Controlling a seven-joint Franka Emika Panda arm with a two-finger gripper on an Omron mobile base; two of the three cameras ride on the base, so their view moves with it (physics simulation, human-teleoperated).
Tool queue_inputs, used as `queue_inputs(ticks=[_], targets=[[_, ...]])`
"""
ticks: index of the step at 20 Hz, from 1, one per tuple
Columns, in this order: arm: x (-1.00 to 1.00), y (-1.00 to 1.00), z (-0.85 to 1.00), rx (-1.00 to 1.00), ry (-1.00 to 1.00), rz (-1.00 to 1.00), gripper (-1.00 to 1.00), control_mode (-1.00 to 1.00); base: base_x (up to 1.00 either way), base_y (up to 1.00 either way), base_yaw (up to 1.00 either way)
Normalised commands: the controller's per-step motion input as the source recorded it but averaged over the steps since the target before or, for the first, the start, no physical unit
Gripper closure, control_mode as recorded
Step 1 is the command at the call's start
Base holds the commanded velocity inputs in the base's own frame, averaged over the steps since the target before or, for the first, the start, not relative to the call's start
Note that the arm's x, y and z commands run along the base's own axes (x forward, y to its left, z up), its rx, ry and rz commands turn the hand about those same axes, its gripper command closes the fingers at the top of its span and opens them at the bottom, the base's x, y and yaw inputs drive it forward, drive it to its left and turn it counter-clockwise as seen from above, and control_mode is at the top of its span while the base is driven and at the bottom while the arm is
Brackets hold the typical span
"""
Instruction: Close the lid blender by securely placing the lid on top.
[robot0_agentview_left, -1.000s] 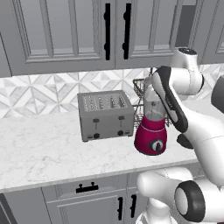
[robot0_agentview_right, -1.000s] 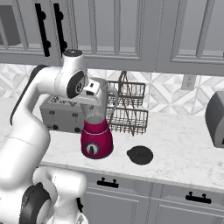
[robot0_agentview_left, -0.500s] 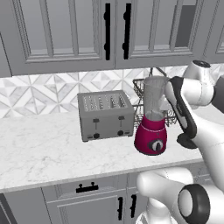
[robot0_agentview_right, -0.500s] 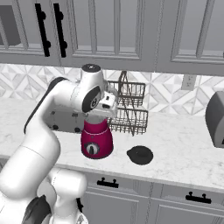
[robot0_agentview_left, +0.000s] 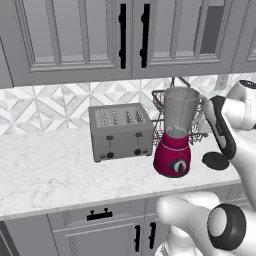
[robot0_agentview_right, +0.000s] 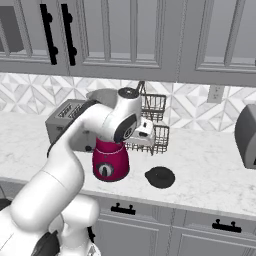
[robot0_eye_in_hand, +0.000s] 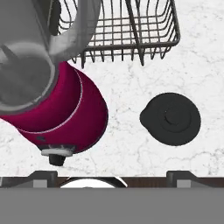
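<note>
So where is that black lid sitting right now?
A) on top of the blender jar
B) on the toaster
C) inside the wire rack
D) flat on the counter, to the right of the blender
D: the lid lies flat on the marble counter, apart from the magenta blender, whose jar top is open.

I am working in a home kitchen. In front of me runs a white marble bench with grey panelled drawers and dark handles below it. Grey wall cabinets hang above a backsplash of white geometric tiles, with a wall socket set into it. On the bench stand a grey four-slot toaster, a magenta blender, its black lid and a wire dish rack.
</note>
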Motion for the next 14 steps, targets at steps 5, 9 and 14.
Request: queue_inputs(ticks=[5,9,14], targets=[[-0.01,-0.62,-0.41,0.00,0.01,0.00,-1.00,-1.00,0.00,0.00,0.00],[0.00,-0.52,-0.46,0.00,0.01,0.00,-1.00,-1.00,0.00,0.00,0.00],[0.00,-0.48,-0.47,0.00,0.00,0.00,-1.00,-1.00,0.00,0.00,0.00]])
